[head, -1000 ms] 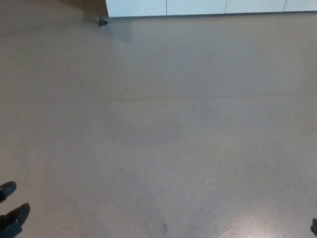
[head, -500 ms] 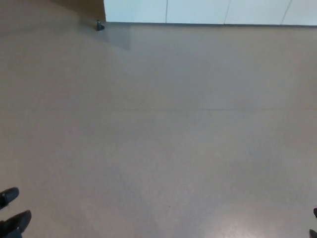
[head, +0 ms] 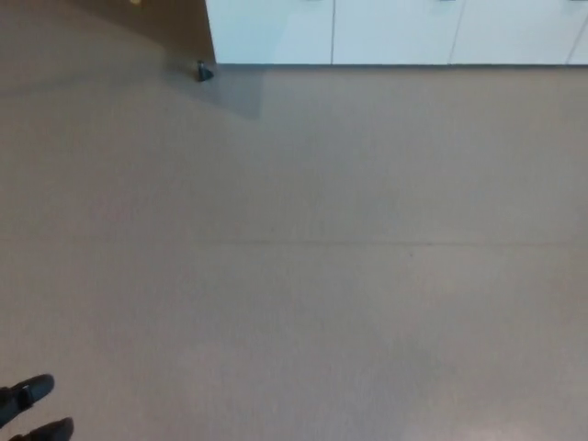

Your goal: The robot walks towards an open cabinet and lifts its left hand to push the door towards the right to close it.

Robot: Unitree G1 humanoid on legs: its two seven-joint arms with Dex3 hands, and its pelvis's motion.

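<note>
While the head camera looks down on a wide stretch of plain grey-beige floor (head: 303, 266), the robot's black left hand (head: 32, 409) shows only as two dark fingertips at the bottom left corner. They lie a little apart and nothing is seen between them, but too little of the hand shows to tell how far open it is. No part of the right hand is in view. At the top edge runs a row of white flat-fronted cabinet panels (head: 395, 32), well apart from the hand. Left of them, the floor lies in dark brown shade, with a small black floor stop (head: 203, 71) at the foot of the cabinet corner. So the shaded floor lies far ahead and slightly right of the left hand, on the left hand's side.
</note>
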